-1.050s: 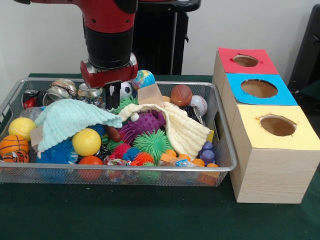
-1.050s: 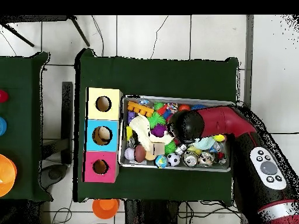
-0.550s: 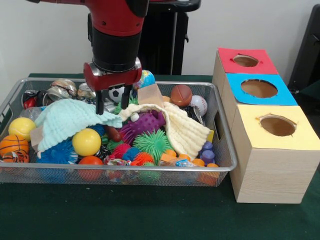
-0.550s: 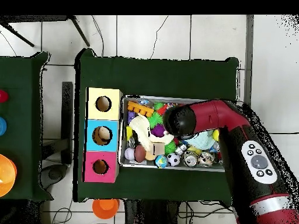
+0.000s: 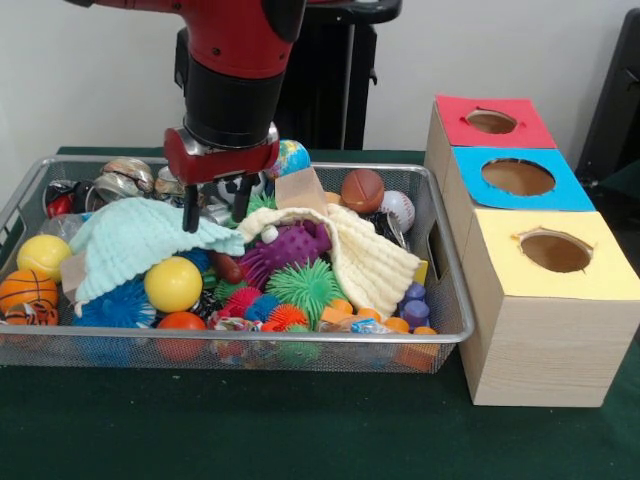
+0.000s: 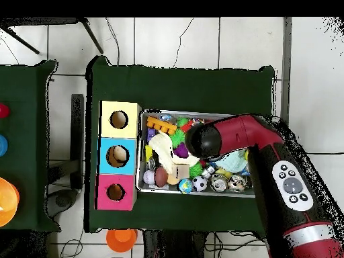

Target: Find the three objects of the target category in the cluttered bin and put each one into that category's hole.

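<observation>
Front view: the wire bin [image 5: 440,330] is sitting full of clutter and nothing is showing inside the three holes, so sorting looks barely begun. The gripper [image 5: 213,210] is hanging with fingers spread and empty over the mint cloth [image 5: 140,245]. Overhead view: the arm [image 6: 269,168] is reaching across the bin from the right, hiding the gripper.

1. Red and black arm [image 5: 232,60] descending vertically from the top edge, black wrist section above a red gripper mount.
2. Gripper [image 5: 215,207] pointing straight down, its two dark fingers [image 5: 190,212] spread apart, nothing between them.
3. Overhead: arm [image 6: 282,181] bent, reaching in from the lower right.
</observation>
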Robot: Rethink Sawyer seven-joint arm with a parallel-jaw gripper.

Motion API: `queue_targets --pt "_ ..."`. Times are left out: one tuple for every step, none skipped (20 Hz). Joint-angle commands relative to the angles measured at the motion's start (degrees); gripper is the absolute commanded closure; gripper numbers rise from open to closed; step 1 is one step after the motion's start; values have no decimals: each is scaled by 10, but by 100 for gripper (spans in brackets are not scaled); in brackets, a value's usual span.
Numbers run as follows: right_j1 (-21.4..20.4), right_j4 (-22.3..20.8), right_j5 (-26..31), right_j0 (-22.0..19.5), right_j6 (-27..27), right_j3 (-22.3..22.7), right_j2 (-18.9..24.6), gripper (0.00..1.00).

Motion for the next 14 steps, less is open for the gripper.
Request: queue_targets --pt "0 -101 40 14 -149 22 -47 0" --pt "-1 -108 43 18 -150 24 -51 0" --pt "3 -120 50 23 -153 21 -57 0" --pt "2 -125 51 25 -153 22 -59 0" --pt "3 -132 55 27 -158 24 -64 0" --pt "3 -135 55 27 -159 26 -66 0" --pt "2 -134 58 26 -158 29 -69 0" --pt "2 -133 56 26 -155 34 -71 0" --pt "2 -129 61 27 -151 38 -74 0" --pt "2 -129 58 27 -145 43 -76 0" --pt "1 -129 55 28 -138 47 -78 0" --pt "2 -131 52 29 -135 51 -81 0" --pt "3 -132 49 30 -131 55 -84 0" --pt "3 -132 44 29 -129 59 -86 0"
